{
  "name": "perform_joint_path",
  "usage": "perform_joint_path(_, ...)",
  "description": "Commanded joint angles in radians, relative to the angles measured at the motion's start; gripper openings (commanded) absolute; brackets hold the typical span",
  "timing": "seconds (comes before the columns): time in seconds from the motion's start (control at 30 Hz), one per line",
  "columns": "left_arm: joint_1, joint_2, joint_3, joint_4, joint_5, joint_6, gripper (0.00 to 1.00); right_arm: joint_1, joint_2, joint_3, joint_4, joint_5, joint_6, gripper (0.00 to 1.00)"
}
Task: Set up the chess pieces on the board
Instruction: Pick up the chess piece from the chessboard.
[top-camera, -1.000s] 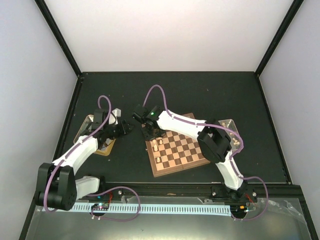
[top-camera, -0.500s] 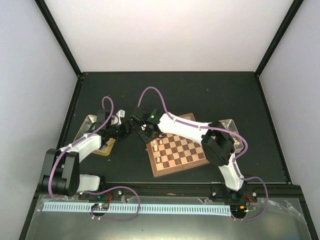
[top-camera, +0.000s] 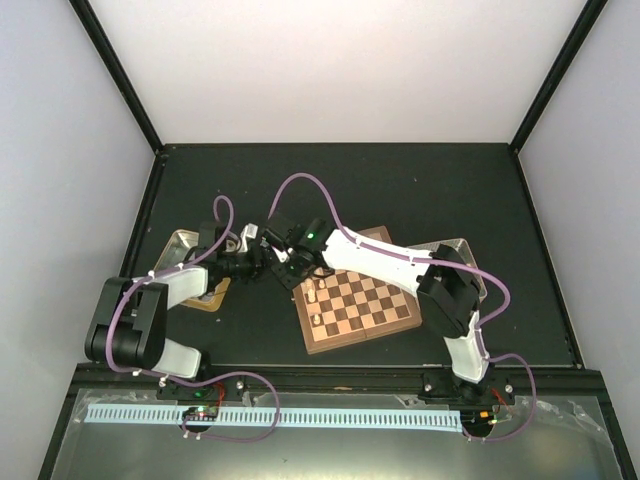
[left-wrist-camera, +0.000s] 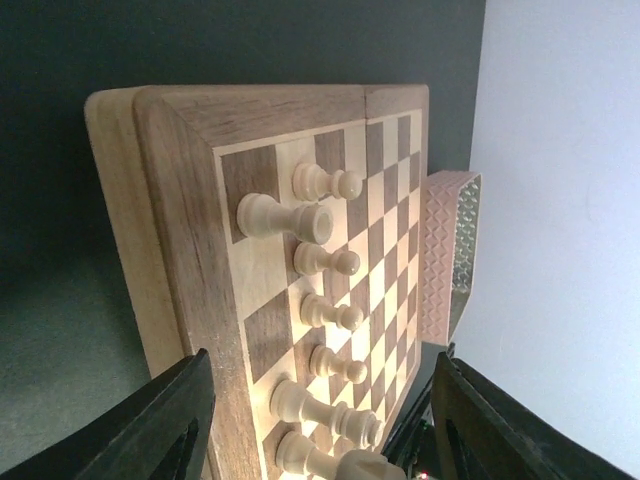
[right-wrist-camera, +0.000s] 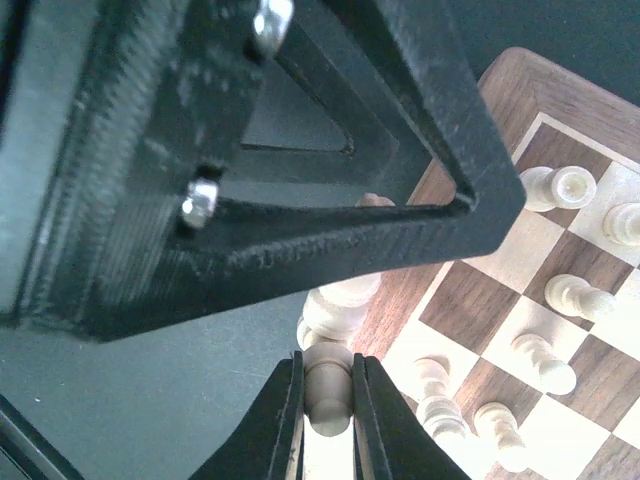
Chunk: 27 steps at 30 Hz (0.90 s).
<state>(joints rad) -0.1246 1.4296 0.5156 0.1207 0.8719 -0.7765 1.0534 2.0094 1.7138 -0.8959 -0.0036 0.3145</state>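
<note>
One board (left-wrist-camera: 185, 200) — seven pale pieces (left-wrist-camera: 325, 182) visible on it.

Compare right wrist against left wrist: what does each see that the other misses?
Right wrist only: the right pincer shut on a pale piece, with a black frame looming close, probably the other arm's. Left wrist only: the left pincer, open and empty, and a pink tray beyond the board. Both: the board and the pale pieces standing on it.

Pale tan chess pieces (left-wrist-camera: 285, 215), brown-and-tan checked board (left-wrist-camera: 185, 200) (brown rim)
</note>
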Motion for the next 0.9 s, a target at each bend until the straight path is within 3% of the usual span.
perform_joint_path(0.0,0.004,0.025,-0.005,0.093,0.096,-0.034,0.57,0.005,-0.044,-0.005,0.031,-0.026,-0.008,0.04)
perform_joint_path(0.1,0.004,0.026,-0.019,0.13,0.129,-0.066,0.47,0.004,-0.043,-0.002,0.031,-0.016,0.003,0.03)
perform_joint_path(0.3,0.004,-0.005,-0.053,0.175,0.168,-0.13,0.39,0.004,-0.032,0.017,0.022,0.005,0.039,0.03)
perform_joint_path(0.57,0.005,-0.017,-0.054,0.176,0.145,-0.138,0.11,0.003,-0.017,0.026,0.005,0.042,0.089,0.03)
perform_joint_path(0.7,0.01,-0.038,-0.055,0.157,0.066,-0.134,0.06,-0.005,-0.013,0.016,-0.012,0.072,0.114,0.03)
perform_joint_path(0.87,0.041,-0.12,-0.044,-0.002,-0.138,-0.06,0.06,-0.041,-0.005,0.002,-0.049,0.119,0.171,0.03)
